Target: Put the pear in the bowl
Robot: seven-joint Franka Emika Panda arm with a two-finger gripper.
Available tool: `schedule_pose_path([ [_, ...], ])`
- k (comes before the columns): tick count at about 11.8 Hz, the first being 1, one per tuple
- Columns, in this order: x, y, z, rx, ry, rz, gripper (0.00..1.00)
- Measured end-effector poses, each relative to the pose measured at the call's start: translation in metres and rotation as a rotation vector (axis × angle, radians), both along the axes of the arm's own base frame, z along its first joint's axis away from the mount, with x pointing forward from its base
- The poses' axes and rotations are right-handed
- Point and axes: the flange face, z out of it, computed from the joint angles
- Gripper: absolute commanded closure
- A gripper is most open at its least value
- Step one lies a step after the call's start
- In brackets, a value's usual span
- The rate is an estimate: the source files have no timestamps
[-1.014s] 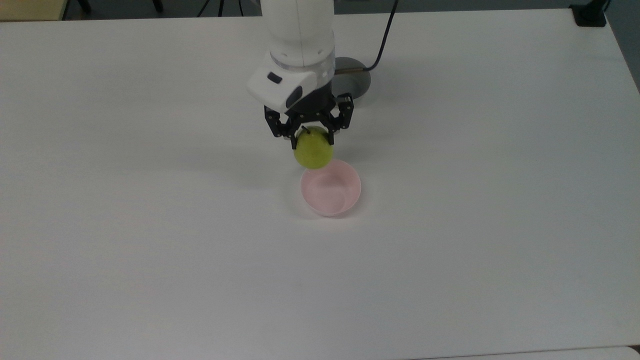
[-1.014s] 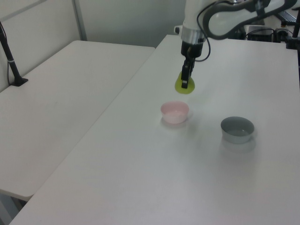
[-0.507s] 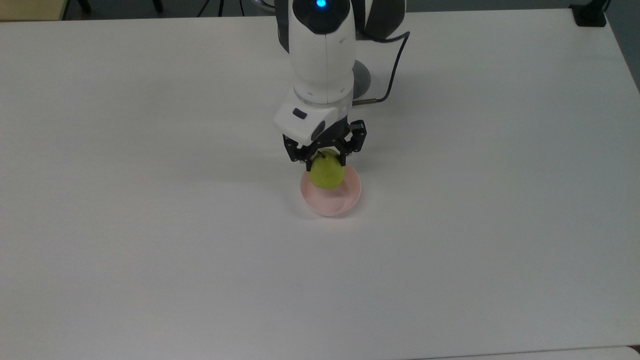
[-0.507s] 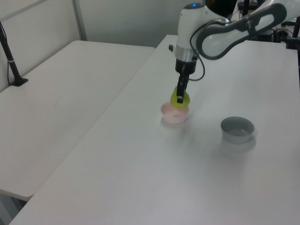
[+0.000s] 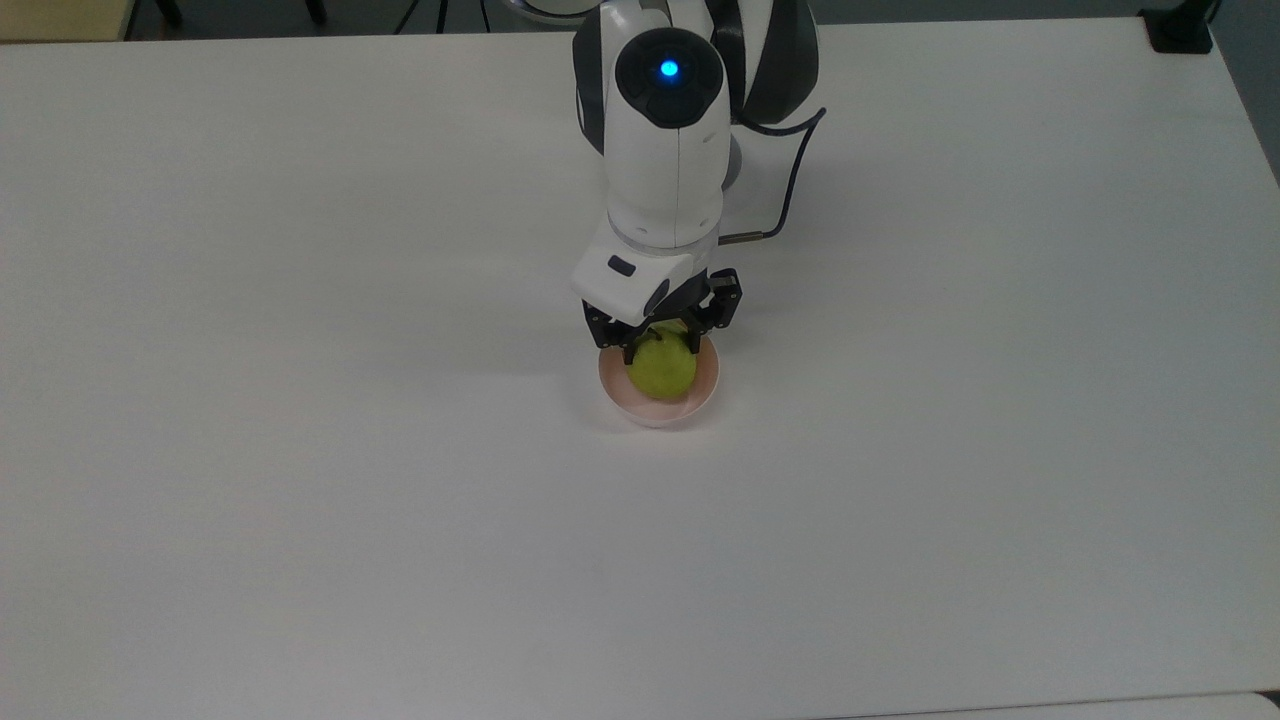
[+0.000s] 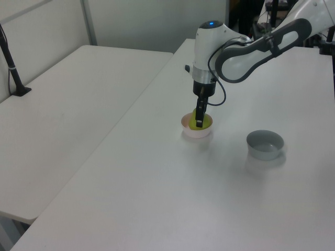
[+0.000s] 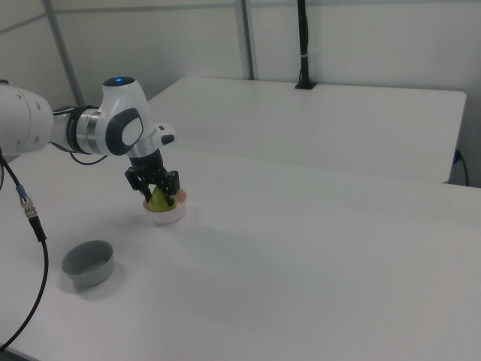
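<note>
The yellow-green pear point(image 5: 662, 371) sits low inside the pale pink bowl point(image 5: 657, 410) near the table's middle. My gripper point(image 5: 660, 350) reaches straight down over the bowl and is shut on the pear's upper part, its black fingers point(image 5: 628, 352) on either side. The left view has the pear point(image 6: 204, 122) in the bowl point(image 6: 192, 131) with the gripper point(image 6: 199, 123) in front of it. In the right view, the pear point(image 7: 158, 201), bowl point(image 7: 170, 219) and gripper point(image 7: 155, 194) stand at the right view's left.
A grey bowl point(image 6: 265, 144) stands on the white table point(image 5: 300, 500) to the left view's right of the pink bowl, also seen as grey bowl point(image 7: 88, 262). A black cable point(image 5: 795, 180) trails from the arm. A second table point(image 6: 63, 120) adjoins.
The arm has carried the pear from beside the pink bowl to over it and lowered it down into the bowl, still gripped.
</note>
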Motion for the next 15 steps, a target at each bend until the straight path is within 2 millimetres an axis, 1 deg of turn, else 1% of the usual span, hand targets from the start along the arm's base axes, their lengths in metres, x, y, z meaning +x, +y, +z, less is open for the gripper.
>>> schedule_pose_path([
  [2, 0.000, 0.000, -0.003, -0.007, 0.002, 0.004, 0.00],
  [5, 0.001, 0.003, -0.001, -0.041, -0.009, 0.032, 0.00],
  [7, 0.002, 0.004, 0.002, -0.041, -0.016, 0.034, 0.00],
  [9, 0.004, 0.004, 0.010, -0.038, -0.030, 0.032, 0.00],
  [11, 0.005, -0.002, 0.032, -0.032, -0.059, 0.022, 0.00],
  [13, -0.001, -0.008, 0.053, -0.033, -0.046, 0.011, 0.00],
  [15, -0.012, -0.026, 0.086, -0.035, -0.007, -0.021, 0.00],
])
